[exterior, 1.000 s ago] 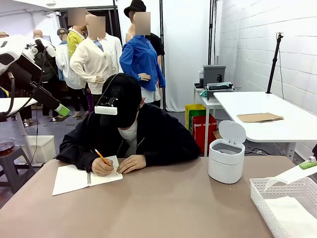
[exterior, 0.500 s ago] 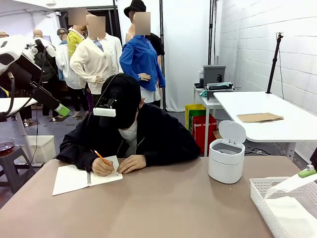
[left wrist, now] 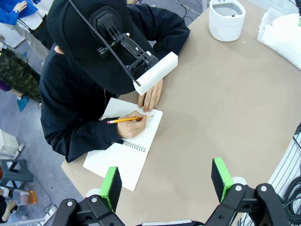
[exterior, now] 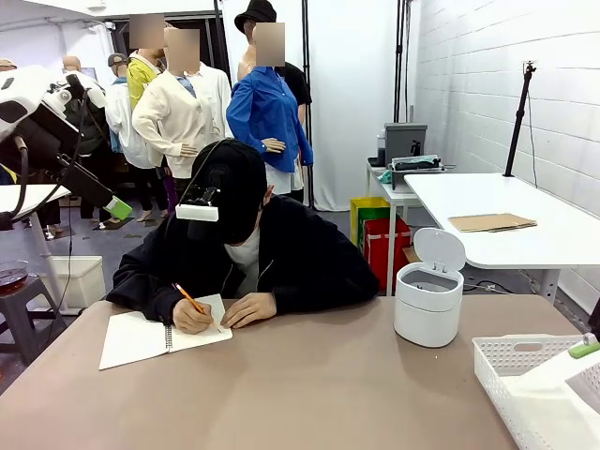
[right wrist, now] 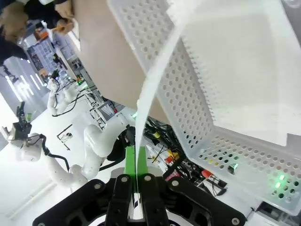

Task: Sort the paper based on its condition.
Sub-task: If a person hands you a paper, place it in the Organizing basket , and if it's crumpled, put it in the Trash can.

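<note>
Paper hangs pinched in the right gripper over the near-right basket. Left gripper gapes, holding nothing.

White left arm, black at the joints, thin black cable hanging. Left tool: black linkages, silver screws, flat green pads. Right tool: black fingers, narrow green pad strips. Person: black cap, black long-sleeved jacket, white shirt, white box camera on a black mount, black wire over the cap.
</note>
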{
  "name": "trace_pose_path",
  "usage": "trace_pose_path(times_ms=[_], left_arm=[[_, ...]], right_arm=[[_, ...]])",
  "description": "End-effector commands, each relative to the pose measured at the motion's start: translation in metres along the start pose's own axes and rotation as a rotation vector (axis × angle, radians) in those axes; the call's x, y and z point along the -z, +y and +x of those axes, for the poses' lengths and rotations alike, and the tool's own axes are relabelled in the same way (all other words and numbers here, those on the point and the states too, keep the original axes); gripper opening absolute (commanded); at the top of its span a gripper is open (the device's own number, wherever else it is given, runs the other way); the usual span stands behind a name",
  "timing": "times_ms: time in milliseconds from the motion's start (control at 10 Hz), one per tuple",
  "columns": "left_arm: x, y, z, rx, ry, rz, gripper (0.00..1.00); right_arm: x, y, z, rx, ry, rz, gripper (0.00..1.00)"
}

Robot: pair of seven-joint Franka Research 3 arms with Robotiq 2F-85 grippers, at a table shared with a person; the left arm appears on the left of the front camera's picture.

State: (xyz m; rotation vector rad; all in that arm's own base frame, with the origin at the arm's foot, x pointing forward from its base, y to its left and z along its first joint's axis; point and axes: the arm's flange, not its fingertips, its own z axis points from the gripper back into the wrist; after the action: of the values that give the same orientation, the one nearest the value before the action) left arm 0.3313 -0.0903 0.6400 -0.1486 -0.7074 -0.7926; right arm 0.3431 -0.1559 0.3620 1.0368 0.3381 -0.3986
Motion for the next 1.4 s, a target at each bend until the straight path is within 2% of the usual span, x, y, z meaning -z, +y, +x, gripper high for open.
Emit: trace_pose_path(times_ms=[0, 200, 500, 800, 1000, 1100, 1300], left_arm=[[0.000, -0.001, -0.001, -0.001, 0.009, 0.006, 1.00], [0.000, -0.001, -0.001, -0.001, 0.009, 0.006, 1.00], [0.000, -0.001, -0.001, -0.001, 0.009, 0.006, 1.00], [0.000, -0.001, -0.001, -0.001, 0.009, 0.006, 1.00], [0.000, -0.001, -0.001, -0.001, 0.009, 0.006, 1.00], [0.000, -0.001, -0.001, -0.001, 0.009, 0.006, 1.00], [0.000, -0.001, -0.001, -0.001, 0.009, 0.006, 1.00]], right_arm=[[0.002, -0.007, 0.003, 0.029, 0.005, -0.042, 0.00], [0.003, -0.008, 0.005, 0.031, -0.016, -0.053, 0.00], [0.001, -0.008, 0.004, 0.016, 0.001, -0.029, 0.00], [-0.006, -0.003, 0.007, 0.032, 0.035, -0.113, 0.54], [-0.017, 0.006, -0.002, 0.045, 0.022, -0.228, 0.91], [-0.021, 0.009, -0.007, 0.057, 0.029, -0.283, 1.00], [-0.026, 0.009, -0.016, 0.096, 0.034, -0.356, 1.00]])
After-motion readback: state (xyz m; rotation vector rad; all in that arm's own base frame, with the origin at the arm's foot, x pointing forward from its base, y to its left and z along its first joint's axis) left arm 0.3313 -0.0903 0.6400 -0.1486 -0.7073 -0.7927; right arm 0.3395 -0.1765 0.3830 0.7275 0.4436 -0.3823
